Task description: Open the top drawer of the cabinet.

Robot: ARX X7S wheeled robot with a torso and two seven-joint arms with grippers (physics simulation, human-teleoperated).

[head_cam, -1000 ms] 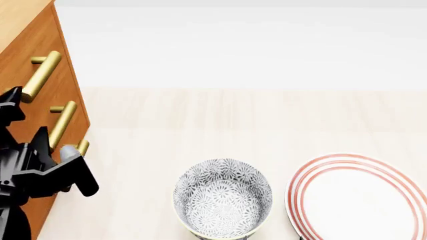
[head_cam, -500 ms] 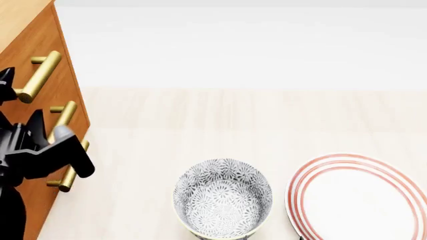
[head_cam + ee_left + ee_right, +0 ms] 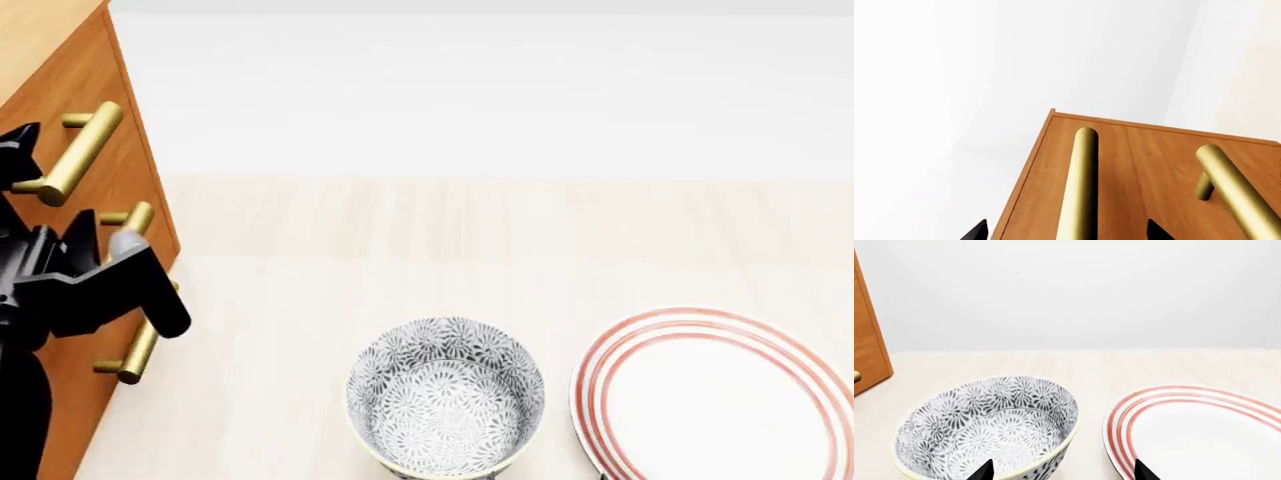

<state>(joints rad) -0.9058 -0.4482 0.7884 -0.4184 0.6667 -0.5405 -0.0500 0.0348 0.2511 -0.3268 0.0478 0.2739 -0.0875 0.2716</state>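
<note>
1. Left gripper (image 3: 1066,231) shows only two dark fingertips at the edge of its wrist view, set wide apart and holding nothing, with a brass bar handle (image 3: 1079,185) running between them.
2. From the head view, the left gripper (image 3: 80,270) sits against the front of the cabinet (image 3: 74,90), at the level of the top handle; contact cannot be judged.
3. Right at the gripper lies the top drawer (image 3: 100,110), closed flush with the cabinet front, its brass handle (image 3: 78,152) slanting across the panel.
4. Below the gripper a third handle (image 3: 134,350) shows on the same orange-brown front.
5. Right gripper (image 3: 1062,471) appears only as two dark tips, spread wide with nothing held, hovering above the near rim of a patterned bowl (image 3: 987,427).
6. Beside that bowl, just apart from it, rests a white plate (image 3: 1201,432) with red rings, both on the pale wooden floor (image 3: 467,240), well apart from the cabinet.
</note>
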